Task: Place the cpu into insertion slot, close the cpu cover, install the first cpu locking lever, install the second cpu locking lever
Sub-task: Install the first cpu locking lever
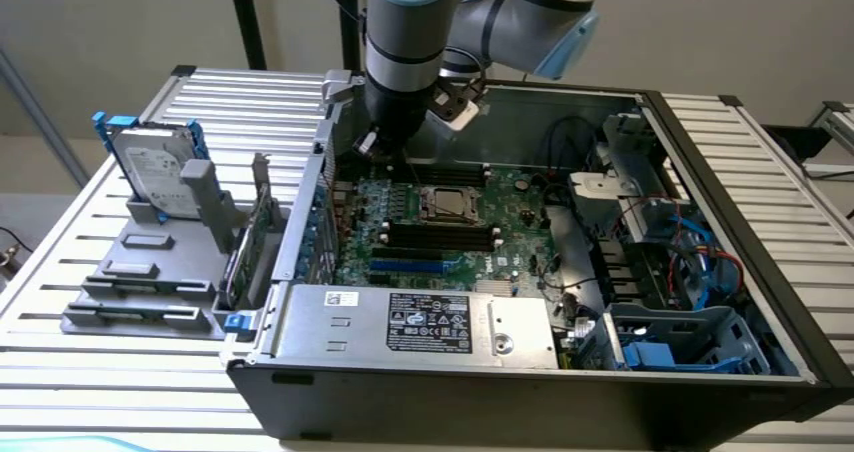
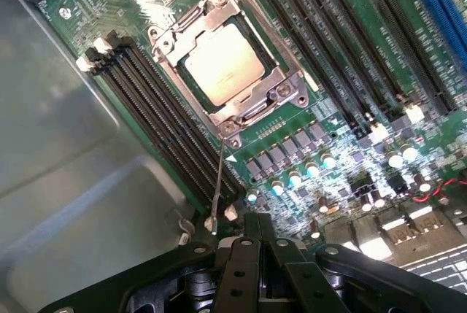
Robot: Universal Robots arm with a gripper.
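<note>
My jaws were pressed together on nothing; my gripper (image 2: 257, 219) hung beside the free tip of a thin wire locking lever (image 2: 218, 182), which rose from near a corner of the cpu cover (image 2: 283, 79); the cover seemingly lay flat on the motherboard (image 2: 306, 120), the cpu (image 2: 222, 61) seated in its window, silver face up; I judged the lever stiff, springy and slippery, best caught near its hooked end, and the chip light and fragile.

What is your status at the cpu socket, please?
Gripper shut, close to locking lever tip. Cpu seated, cpu cover down over it. Lever standing up, unlatched.
</note>
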